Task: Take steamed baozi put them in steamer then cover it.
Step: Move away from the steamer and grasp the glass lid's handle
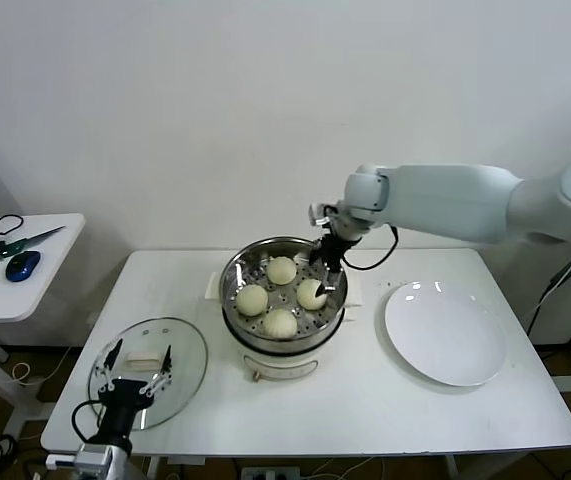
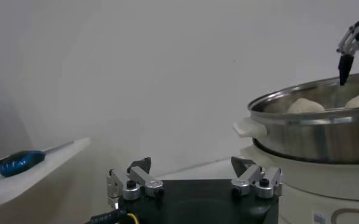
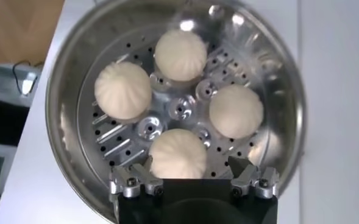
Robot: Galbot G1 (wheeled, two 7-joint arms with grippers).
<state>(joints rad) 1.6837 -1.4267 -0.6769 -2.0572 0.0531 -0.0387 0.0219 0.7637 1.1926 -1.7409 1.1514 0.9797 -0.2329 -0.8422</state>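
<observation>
The steamer stands mid-table on its white pot base. Four cream-white baozi lie on its perforated floor: far, left, right and near. My right gripper is open just above the right baozi; in the right wrist view the gripper has that bun between its spread jaws, inside the basket. The glass cover lies flat at the table's front left. My left gripper is open and empty over it; it also shows in the left wrist view.
A flat white plate lies to the right of the steamer. A small side table with a blue mouse and a tool stands at far left. The steamer wall shows to one side in the left wrist view.
</observation>
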